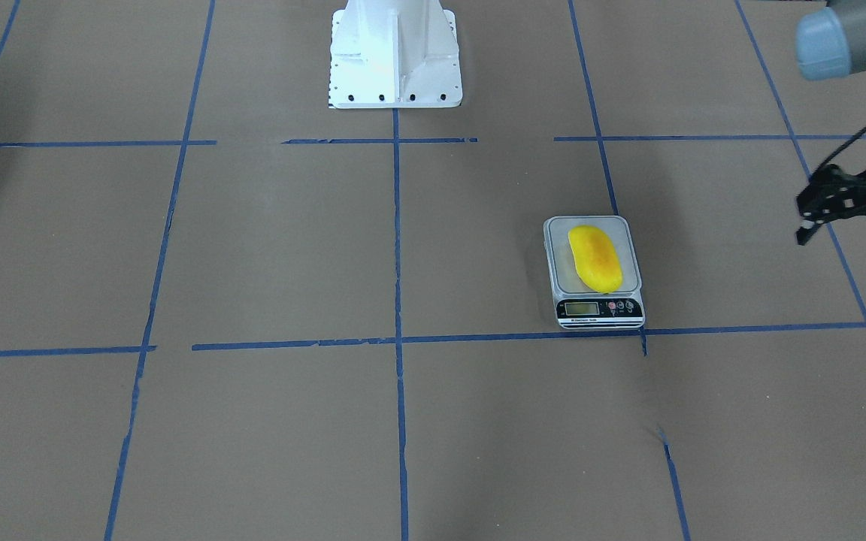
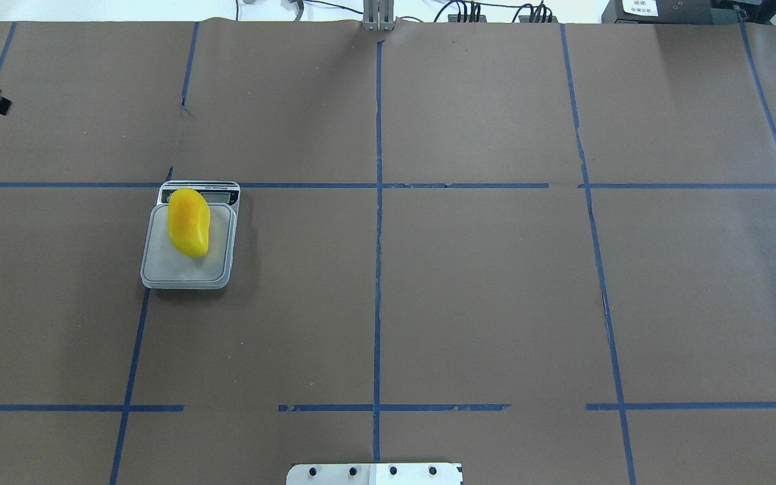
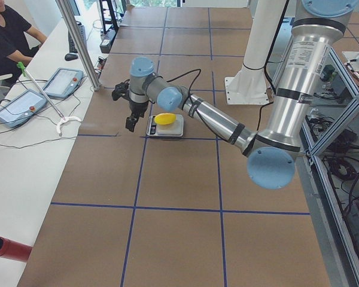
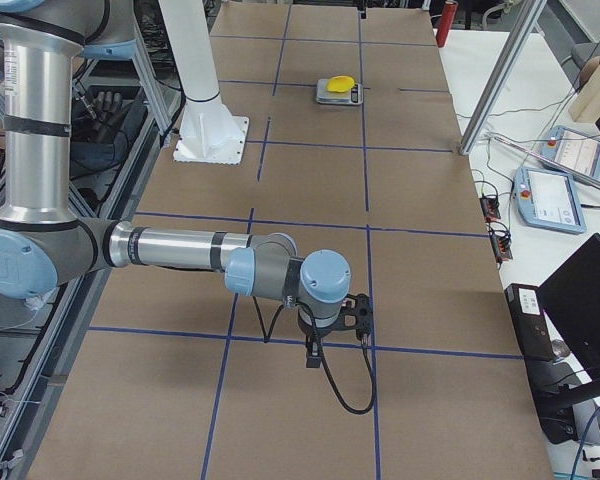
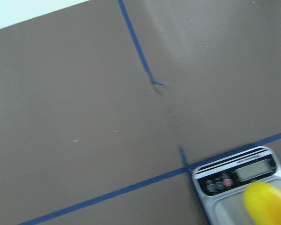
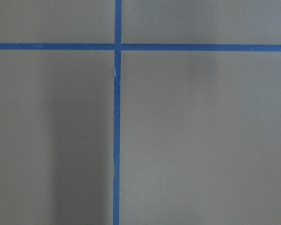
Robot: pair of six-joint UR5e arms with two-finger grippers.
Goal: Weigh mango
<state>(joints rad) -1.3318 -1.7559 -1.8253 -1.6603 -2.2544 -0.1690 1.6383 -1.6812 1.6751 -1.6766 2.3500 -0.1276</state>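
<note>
The yellow mango (image 1: pixel 595 258) with an orange blush lies on the platform of the silver scale (image 1: pixel 598 308). Both also show in the overhead view, the mango (image 2: pixel 188 221) on the scale (image 2: pixel 179 275), and in the left wrist view, the mango (image 5: pixel 267 204) and the scale (image 5: pixel 234 173). My left gripper (image 1: pixel 850 240) is open and empty, off to the scale's side and apart from it. My right gripper (image 4: pixel 335 330) hangs low over the bare paper far from the scale; it is open.
The white robot base (image 1: pixel 395 52) stands at the table's robot-side edge. Blue tape lines cross the brown paper. A side bench holds tablets (image 3: pixel 63 81) and a metal post (image 3: pixel 81 42), and a person sits beside it.
</note>
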